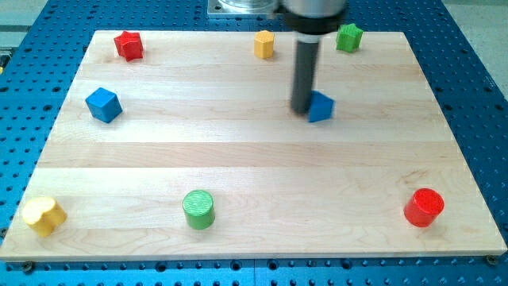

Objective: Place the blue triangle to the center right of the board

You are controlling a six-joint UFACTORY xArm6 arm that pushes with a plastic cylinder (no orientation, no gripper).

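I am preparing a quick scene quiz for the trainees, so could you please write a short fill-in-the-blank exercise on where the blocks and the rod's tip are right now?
1. My tip touches the view's ____ side of the blue triangle.
2. The block in the board's bottom right corner is a ____ cylinder.
3. The block in the bottom left corner, a heart, is coloured ____.
4. The red star sits in the top ____ corner.

Missing words: left; red; yellow; left
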